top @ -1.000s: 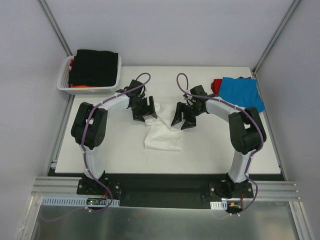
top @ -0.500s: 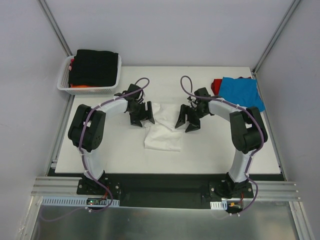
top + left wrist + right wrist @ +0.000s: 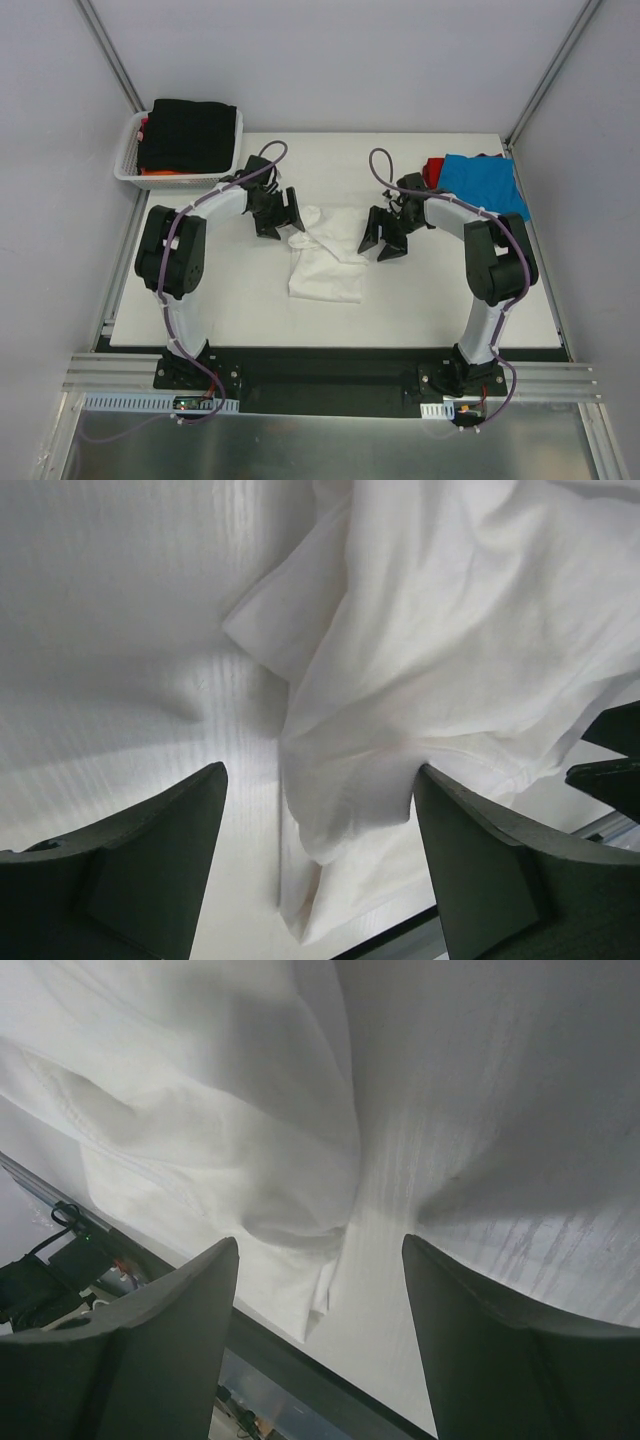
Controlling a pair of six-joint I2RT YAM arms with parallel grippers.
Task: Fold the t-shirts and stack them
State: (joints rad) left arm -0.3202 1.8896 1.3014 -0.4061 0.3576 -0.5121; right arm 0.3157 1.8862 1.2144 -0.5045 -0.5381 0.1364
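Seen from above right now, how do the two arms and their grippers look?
The left arm and right arm have white links with black joints and bases. A purple cable runs along each. The left gripper and right gripper are black, with two broad wedge-shaped fingers.

You are looking at 5 t-shirts. The white t-shirt [image 3: 325, 262] lies crumpled at the centre of the table [image 3: 250, 310], its near half a flat, roughly folded block, its far edge fairly flat, with rumpled folds across its middle and at its left side. At the far right corner, the blue t-shirt [image 3: 485, 182] lies over the red t-shirt [image 3: 434, 170], which peeks out at its left. In the basket [image 3: 124, 160] at far left, the black t-shirt [image 3: 190, 133] lies folded over the orange t-shirt [image 3: 160, 172].
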